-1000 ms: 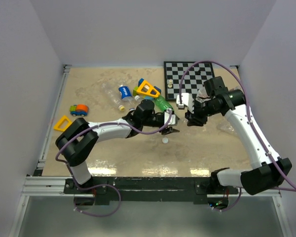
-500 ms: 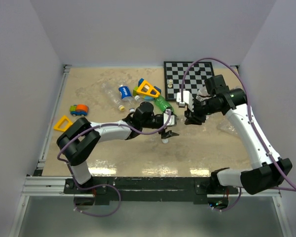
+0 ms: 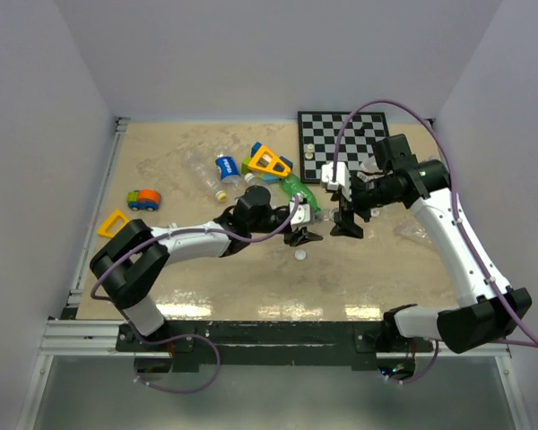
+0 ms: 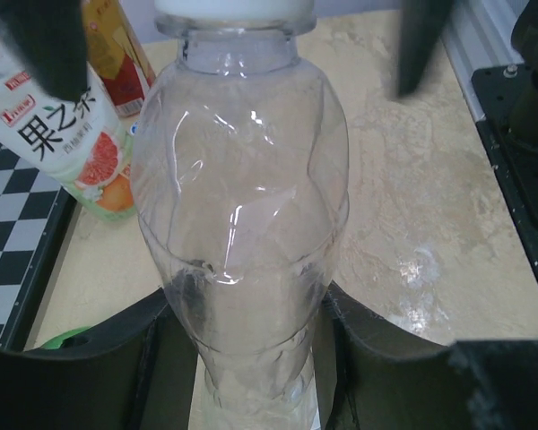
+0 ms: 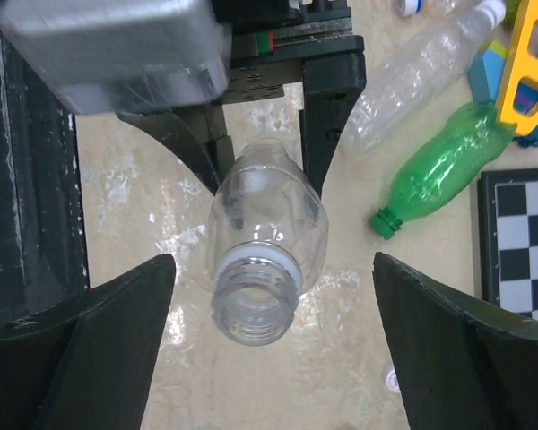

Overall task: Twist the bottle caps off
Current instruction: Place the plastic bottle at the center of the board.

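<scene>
A grip and a bare mouth
My left claw clamps the clear bottle; my right claw gapes around its neck, untouching. One white cap lies on the table at the bottle's four o'clock — half-hidden behind my right claw.

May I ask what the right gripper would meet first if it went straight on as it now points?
Most likely the open neck of the clear bottle, centred straight ahead of the right gripper; how far off is unclear.
</scene>
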Controlling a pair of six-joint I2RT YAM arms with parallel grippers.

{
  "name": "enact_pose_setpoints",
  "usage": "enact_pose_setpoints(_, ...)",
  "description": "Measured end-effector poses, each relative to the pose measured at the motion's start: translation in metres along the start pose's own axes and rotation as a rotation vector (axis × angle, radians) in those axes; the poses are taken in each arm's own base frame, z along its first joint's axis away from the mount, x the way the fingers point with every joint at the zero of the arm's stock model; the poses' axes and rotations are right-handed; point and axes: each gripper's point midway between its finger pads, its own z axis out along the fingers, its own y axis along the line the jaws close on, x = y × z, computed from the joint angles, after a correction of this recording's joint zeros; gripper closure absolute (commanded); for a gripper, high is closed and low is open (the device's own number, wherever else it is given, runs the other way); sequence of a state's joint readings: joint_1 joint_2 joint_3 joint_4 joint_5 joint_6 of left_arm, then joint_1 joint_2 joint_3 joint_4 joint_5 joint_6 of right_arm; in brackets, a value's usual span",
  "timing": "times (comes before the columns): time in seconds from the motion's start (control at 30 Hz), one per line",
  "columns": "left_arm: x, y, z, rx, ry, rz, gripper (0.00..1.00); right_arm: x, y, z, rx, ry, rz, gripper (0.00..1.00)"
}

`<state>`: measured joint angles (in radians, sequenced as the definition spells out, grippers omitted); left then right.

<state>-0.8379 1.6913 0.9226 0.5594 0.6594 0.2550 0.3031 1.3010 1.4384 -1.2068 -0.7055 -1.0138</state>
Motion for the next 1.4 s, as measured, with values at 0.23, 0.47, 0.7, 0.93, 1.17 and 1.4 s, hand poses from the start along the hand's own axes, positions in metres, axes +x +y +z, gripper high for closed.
enact_pose_setpoints(0.23, -0.028, -0.009, -0.02, -0.037, -0.104, -0.044, 0.62, -0.025, 0.004, 0.003, -0.047, -0.128, -0.006, 0.02)
enact_pose_setpoints(0.47, -0.038, -0.017, -0.03, -0.059, -0.178, -0.148, 0.62, -0.041, 0.014, 0.013, -0.147, -0.273, -0.035, 0.02)
enact_pose_setpoints(0.7, -0.053, -0.014, -0.032, -0.079, -0.242, -0.196, 0.61, -0.041, 0.022, 0.026, -0.236, -0.334, -0.024, 0.06)
enact_pose_setpoints(0.93, -0.058, -0.014, -0.032, -0.079, -0.262, -0.222, 0.55, -0.045, 0.025, 0.025, -0.252, -0.367, -0.042, 0.36)
enact_pose_setpoints(1.17, -0.06, -0.016, -0.031, -0.076, -0.267, -0.231, 0.17, -0.046, 0.023, 0.024, -0.249, -0.378, -0.046, 0.64)
enact_pose_setpoints(1.4, -0.059, -0.007, -0.047, -0.175, -0.267, -0.236, 0.0, -0.045, 0.022, 0.02, -0.236, -0.384, -0.036, 0.71)
